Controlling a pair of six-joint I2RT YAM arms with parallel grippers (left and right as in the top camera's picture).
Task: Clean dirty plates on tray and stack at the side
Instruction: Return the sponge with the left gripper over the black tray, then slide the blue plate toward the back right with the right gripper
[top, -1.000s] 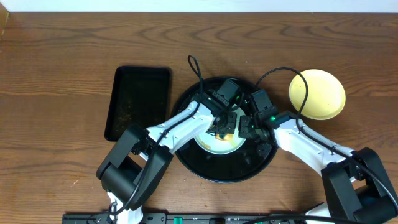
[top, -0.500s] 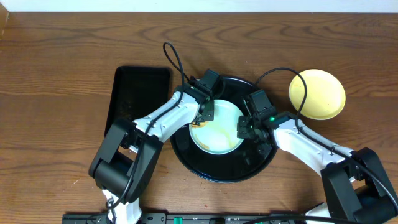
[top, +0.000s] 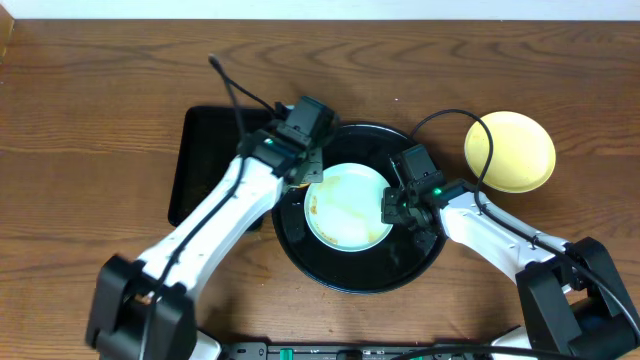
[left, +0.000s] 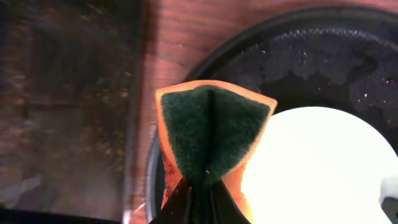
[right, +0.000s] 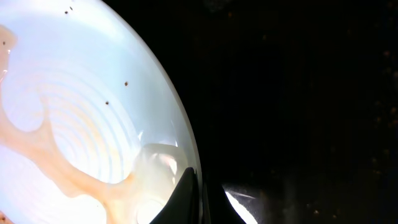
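A pale blue plate with thin brown sauce smears lies in the round black tray. My right gripper is shut on the plate's right rim; the right wrist view shows the rim between the fingers and the smeared plate. My left gripper is shut on an orange sponge with a green scouring face, held over the tray's left rim beside the plate. A pale yellow plate sits on the table to the right of the tray. I see no second blue plate.
A smaller rectangular black tray with crumbs lies left of the round tray, close under my left arm; it also shows in the left wrist view. Black cables loop above both wrists. The table is brown wood.
My left gripper has carried the sponge from the plate's centre up and to the left, off the plate to the tray's left rim. The plate's face now shows. The right gripper has stayed put.
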